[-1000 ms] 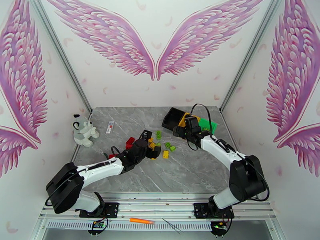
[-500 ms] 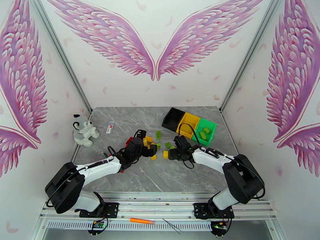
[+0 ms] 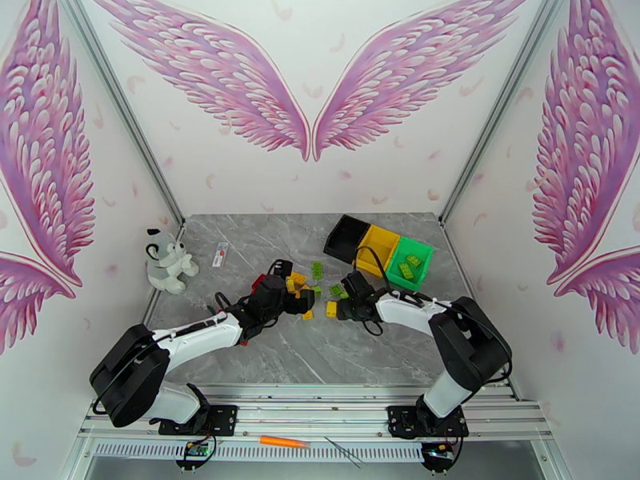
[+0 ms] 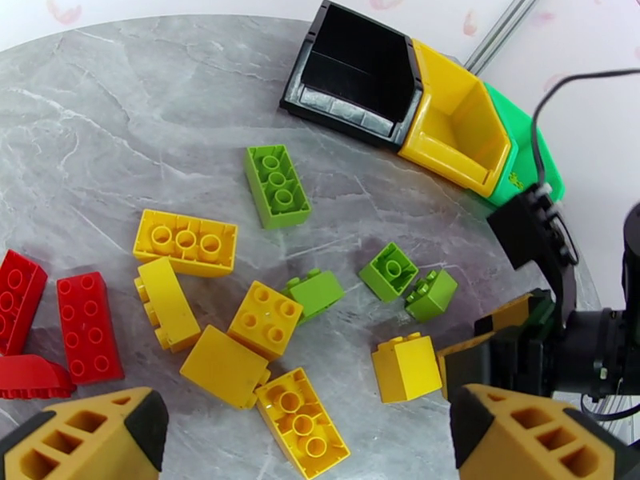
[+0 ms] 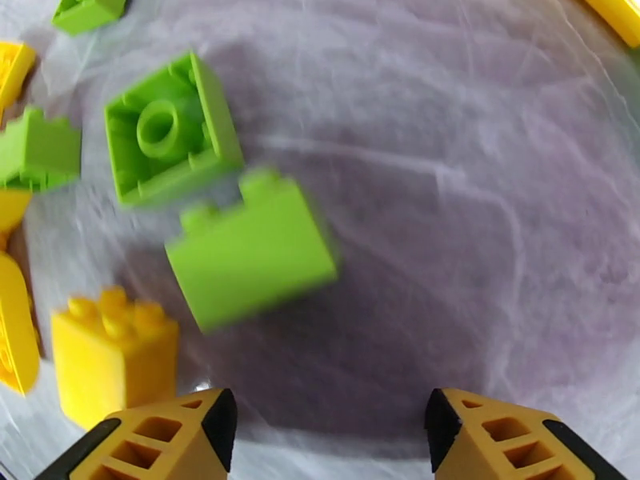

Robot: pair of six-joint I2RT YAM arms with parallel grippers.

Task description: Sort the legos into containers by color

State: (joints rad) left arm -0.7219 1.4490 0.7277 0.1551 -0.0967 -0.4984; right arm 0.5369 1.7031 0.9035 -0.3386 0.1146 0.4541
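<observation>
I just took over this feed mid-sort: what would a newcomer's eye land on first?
The huge pink wings painted on the back wall grab attention first. Next, the loose red, yellow and green legos mid-table, with the left gripper and right gripper both open above them. At far right, the green bin holds green bricks.

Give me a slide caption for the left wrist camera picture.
Open left gripper hovers above loose red, yellow and green legos, with three bins beyond.
</observation>
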